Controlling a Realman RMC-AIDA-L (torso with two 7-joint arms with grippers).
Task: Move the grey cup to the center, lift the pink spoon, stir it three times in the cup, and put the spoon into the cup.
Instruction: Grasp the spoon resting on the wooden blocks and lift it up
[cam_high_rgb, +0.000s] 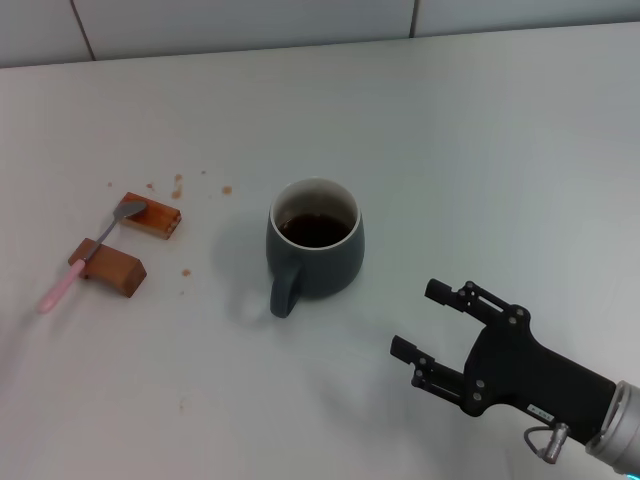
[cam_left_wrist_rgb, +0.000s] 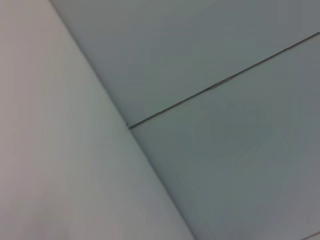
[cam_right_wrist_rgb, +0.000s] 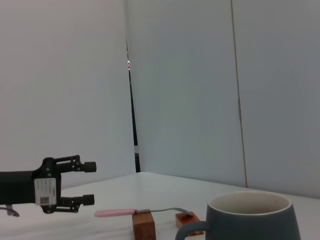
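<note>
1. While the cup stands mid-bench, the right gripper is held beside it, jaws spread, empty.
2. The spoon is laid across two blocks, left of the cup.
3. The left gripper is seen only far off, jaws parted, empty.

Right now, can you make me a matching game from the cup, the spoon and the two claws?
1 grey cup
2 pink spoon
3 right claw
4 left claw

A open, beyond the spoon's pink end
B dark contents inside
C lying across two wooden blocks
D open, empty, near the cup

Pairs: 1-B, 2-C, 3-D, 4-A
</note>
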